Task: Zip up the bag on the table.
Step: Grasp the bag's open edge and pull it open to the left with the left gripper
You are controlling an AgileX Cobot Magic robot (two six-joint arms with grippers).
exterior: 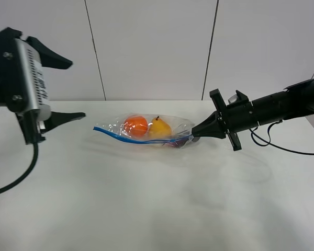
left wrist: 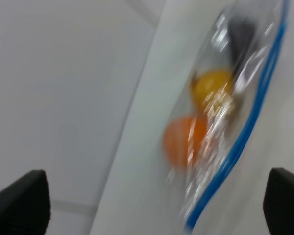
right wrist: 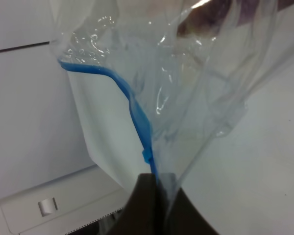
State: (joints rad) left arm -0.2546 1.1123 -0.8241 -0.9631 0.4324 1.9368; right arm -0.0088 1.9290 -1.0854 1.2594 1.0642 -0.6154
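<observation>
My right claw [exterior: 194, 134] pinches the bag [exterior: 146, 127] by its blue seal strip [exterior: 126, 137]; left claw [exterior: 73, 89] gapes, apart, so the unanchored bag may drag.

Clear crinkly plastic zip bag [exterior: 144, 130] w/ blue seal strip [exterior: 126, 137]: glossy, wrinkled; large plain white tabletop [exterior: 146, 209]: smooth, matt.

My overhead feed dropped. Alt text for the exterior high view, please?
The right gripper has its jaws shut on the right end of the bag, at its blue seal strip. The bag lies on the white table, holding an orange fruit and a yellow pear. The left gripper hangs open at the left, apart from the bag.
</observation>
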